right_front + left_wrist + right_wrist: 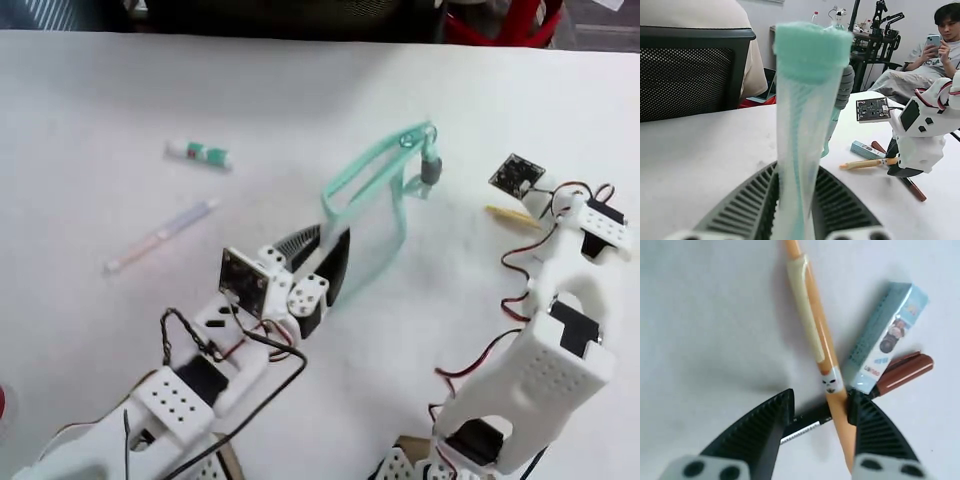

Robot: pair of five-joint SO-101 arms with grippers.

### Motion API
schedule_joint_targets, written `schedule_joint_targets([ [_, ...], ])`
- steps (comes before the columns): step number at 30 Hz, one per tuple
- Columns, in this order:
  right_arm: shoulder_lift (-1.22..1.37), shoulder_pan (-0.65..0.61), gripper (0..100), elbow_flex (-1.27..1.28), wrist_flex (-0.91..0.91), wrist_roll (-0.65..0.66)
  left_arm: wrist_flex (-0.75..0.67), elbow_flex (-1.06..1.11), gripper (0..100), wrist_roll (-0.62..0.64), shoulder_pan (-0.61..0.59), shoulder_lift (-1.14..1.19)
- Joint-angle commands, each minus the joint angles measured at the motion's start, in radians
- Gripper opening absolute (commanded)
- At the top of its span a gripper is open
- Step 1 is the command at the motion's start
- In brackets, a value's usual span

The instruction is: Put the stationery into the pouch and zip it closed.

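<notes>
Mint-green and see-through, the pouch (366, 212) stands up on edge near the middle of the table (300, 90). The left tool (795, 181) pinches the pouch's near end. Held this way, its long zipped side faces up and the grey zip pull (430, 168) hangs at the far end, probably so the mouth can be reached from above.

To its right, the right tool (821, 400) hangs low over a small heap of stationery. Its jaws are spread on either side of an orange pen (812, 335), which looks like the first pick. A small blue box (887, 335) and a brown pen (905, 372) lie just beside that pen.

A glue stick (198, 153) and a pale pen (160, 237) lie well apart on the other side of the pouch, not yet collected.
</notes>
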Motion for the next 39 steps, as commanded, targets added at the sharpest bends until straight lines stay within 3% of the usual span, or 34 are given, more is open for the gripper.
schedule_joint_targets([
  [1,0.012,-0.027,14.5,-0.009,-0.001,0.014,0.025,0.014,2,0.000,-0.004,0.016],
  [13,-0.008,-0.016,1.8,-0.006,-0.048,0.008,0.025,0.014,2,-0.002,-0.004,0.016],
  [21,-0.275,0.004,1.8,-0.003,0.188,0.005,0.025,0.014,2,-0.002,-0.004,0.015],
  [27,-0.420,-0.010,1.8,0.006,0.285,-0.184,0.025,0.015,2,-0.002,-0.004,0.015],
  [33,-0.409,-0.047,1.8,0.239,0.263,-0.157,0.026,0.017,2,-0.002,-0.004,0.015],
  [36,-0.401,-0.039,1.8,0.348,0.133,-0.169,0.026,0.023,2,-0.002,-0.004,0.015],
  [39,-0.401,-0.039,1.9,0.456,-0.013,-0.270,0.026,0.023,2,-0.002,-0.004,0.015],
])
